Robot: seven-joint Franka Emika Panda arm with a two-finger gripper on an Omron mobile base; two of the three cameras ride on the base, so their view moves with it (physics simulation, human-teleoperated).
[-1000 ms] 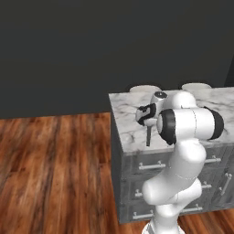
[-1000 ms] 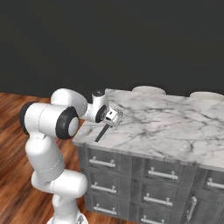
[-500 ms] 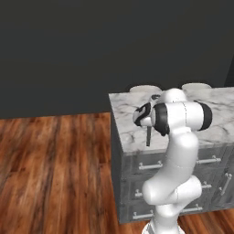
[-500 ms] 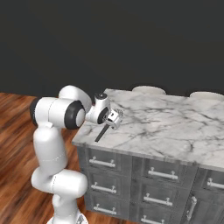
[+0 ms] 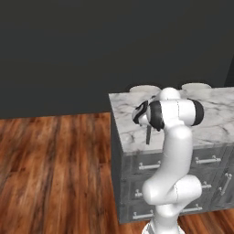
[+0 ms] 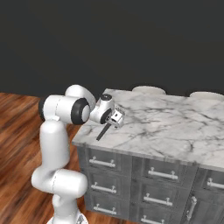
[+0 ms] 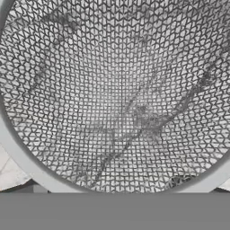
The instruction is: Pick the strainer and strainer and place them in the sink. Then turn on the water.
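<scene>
Hovering right above the mesh strainer (image 7: 121, 99) on the marble counter (image 6: 175, 127), the hand (image 6: 114, 119) is spread.

At the middle of the frame we see our end effector (image 6: 117, 117) over the near left corner of the marble table (image 6: 175, 127). A black strainer handle (image 6: 103, 131) slants down from it. Two pale round seats (image 6: 148, 90) show behind the table.

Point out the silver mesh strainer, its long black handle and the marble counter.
Silver mesh strainer (image 7: 121, 99): hand view, mesh bowl.
Long black handle (image 6: 103, 131): right base view, mid-handle.
Marble counter (image 6: 175, 127): right base view, bare top.
</scene>
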